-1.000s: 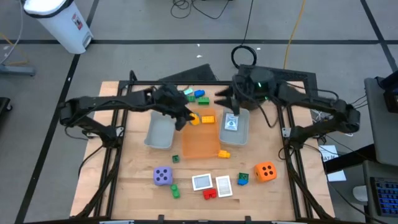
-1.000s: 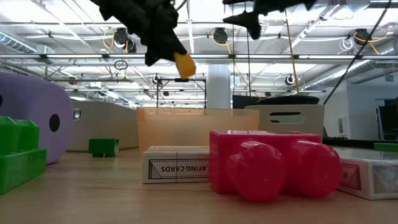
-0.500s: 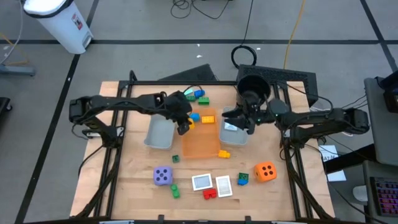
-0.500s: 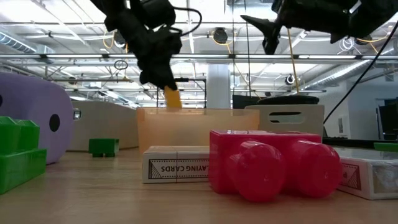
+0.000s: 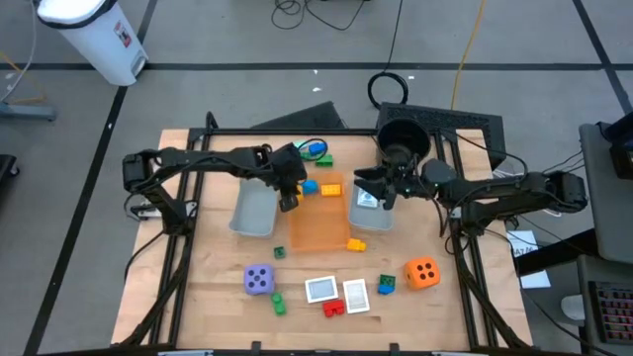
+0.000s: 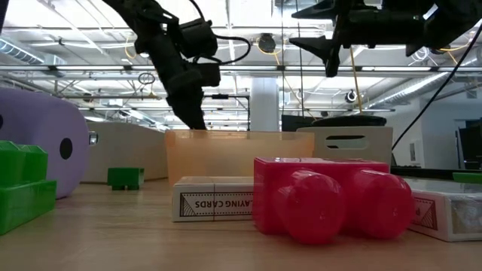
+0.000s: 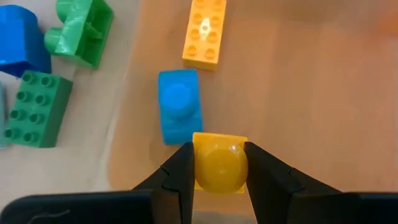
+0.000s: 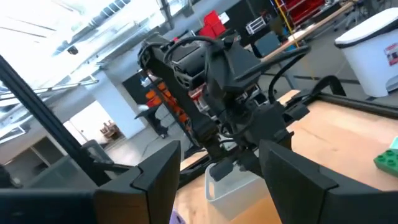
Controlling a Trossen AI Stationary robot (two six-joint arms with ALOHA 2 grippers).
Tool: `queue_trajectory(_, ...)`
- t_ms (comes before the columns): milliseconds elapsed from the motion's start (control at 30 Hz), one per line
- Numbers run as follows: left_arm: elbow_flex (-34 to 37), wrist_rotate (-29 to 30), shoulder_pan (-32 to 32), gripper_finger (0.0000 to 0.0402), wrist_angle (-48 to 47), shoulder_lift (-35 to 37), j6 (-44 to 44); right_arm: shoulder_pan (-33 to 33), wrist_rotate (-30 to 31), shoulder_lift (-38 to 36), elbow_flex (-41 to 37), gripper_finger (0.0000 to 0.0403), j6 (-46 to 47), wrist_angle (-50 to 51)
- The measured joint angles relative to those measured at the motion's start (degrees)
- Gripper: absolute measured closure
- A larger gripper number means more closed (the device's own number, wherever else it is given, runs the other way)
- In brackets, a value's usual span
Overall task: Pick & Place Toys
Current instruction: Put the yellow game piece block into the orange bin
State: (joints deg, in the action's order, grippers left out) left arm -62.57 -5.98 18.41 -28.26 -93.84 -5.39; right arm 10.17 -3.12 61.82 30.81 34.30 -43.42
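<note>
While a small glossy yellow plastic brick (image 7: 217, 160) sits clamped in the left claw (image 7: 217, 180) just over the translucent orange rectangular tray (image 5: 318, 232), where a studded orange brick (image 7: 203, 32) and a blue one (image 7: 179, 106) already lie, the sorting looks only partly done. The right claw (image 5: 379, 188), prongs apart and empty, hangs over the right grey tray (image 5: 388, 213). Left on the wooden worktop (image 5: 198, 297) are a purple spotted die (image 5: 259, 280), an orange die (image 5: 422, 272), whitish cards (image 5: 321, 289) and a rounded red brick (image 6: 331, 199).
</note>
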Motion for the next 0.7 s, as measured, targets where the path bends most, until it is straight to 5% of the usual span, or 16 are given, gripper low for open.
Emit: queue_trajectory(700, 0.0, -1.1, 3.5, 0.0289, -2.0, -2.8, -3.3, 2.2, 0.5, 0.0, 0.0, 0.0193, -0.8, 0.4)
